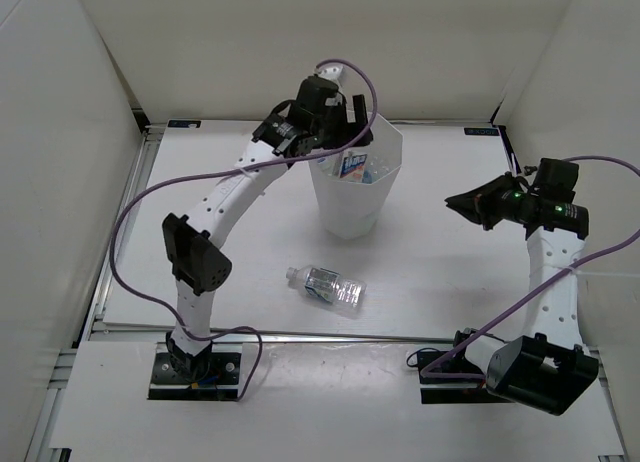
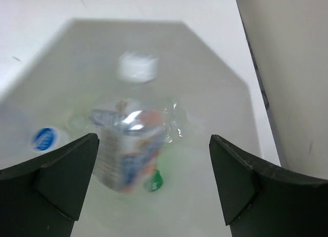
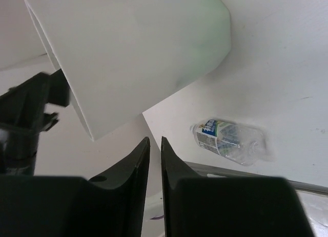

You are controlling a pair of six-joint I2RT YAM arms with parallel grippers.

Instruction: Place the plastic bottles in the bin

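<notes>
The white faceted bin (image 1: 350, 207) stands at the table's middle back. My left gripper (image 1: 342, 150) hangs over its mouth, open wide, nothing between its fingers (image 2: 66, 170). Below them a clear, white-capped plastic bottle (image 2: 130, 144) shows blurred inside the bin (image 2: 205, 57), beside a green piece (image 2: 155, 180) and a blue round label (image 2: 46, 138). Another clear bottle (image 1: 327, 287) lies on its side on the table in front of the bin, also seen in the right wrist view (image 3: 230, 142). My right gripper (image 1: 455, 202) hovers right of the bin (image 3: 143, 52), jaws a narrow slit apart, empty.
White walls enclose the table on the left, back and right. A metal rail (image 1: 300, 332) runs along the table's near edge, in front of the arm bases. Purple cables (image 1: 130, 222) loop beside the left arm.
</notes>
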